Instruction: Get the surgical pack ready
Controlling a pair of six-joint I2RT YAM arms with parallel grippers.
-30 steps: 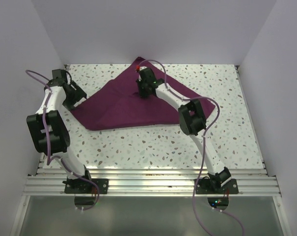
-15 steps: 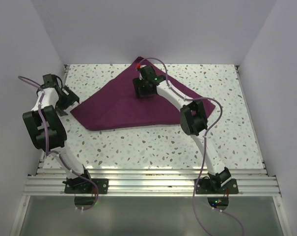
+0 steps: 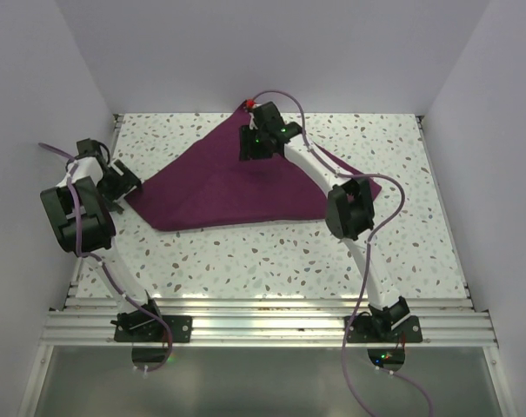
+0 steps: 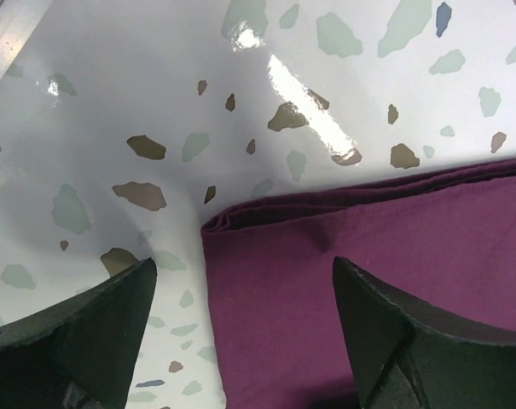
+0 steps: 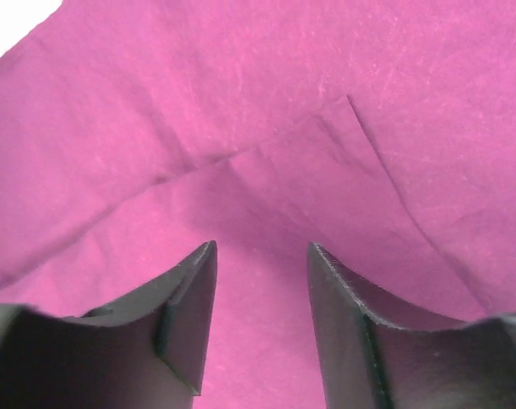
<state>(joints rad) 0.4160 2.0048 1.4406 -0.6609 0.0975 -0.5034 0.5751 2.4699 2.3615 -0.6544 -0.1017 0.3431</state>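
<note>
White walls close off 3 sides of a speckled worktop (image 3: 271, 252). An aluminium rail (image 3: 263, 326) along its near edge carries the 2 arm bases. Beyond the rail the near half of the worktop shows only its speckle.

Farther in, at the left edge, the left gripper (image 3: 123, 184) hangs low with its jaws spread wide and nothing in them. Its wrist view shows the purple cloth's left corner (image 4: 219, 226) lying flat just ahead of the gap, with stacked fold edges along its far side.

The purple cloth (image 3: 236, 187) lies folded into a broad triangle across the middle and far part of the worktop, its peak almost at the far edge. Whether a tray or instruments sit under it cannot be told.

Farthest out, the right gripper (image 3: 256, 148) hovers over the cloth near that peak, jaws parted and gripping nothing. A crease (image 5: 385, 170) runs beneath them.

The step in hand looks like the next fold, starting from the left corner. To do it well:
- The left gripper should drop straight over the corner, skim the worktop, and close on all layers together so none slips out.
- It should lift only slightly and carry the corner toward the middle, keeping the edges aligned.
- The right gripper could press near the peak to stop the whole cloth dragging.
</note>
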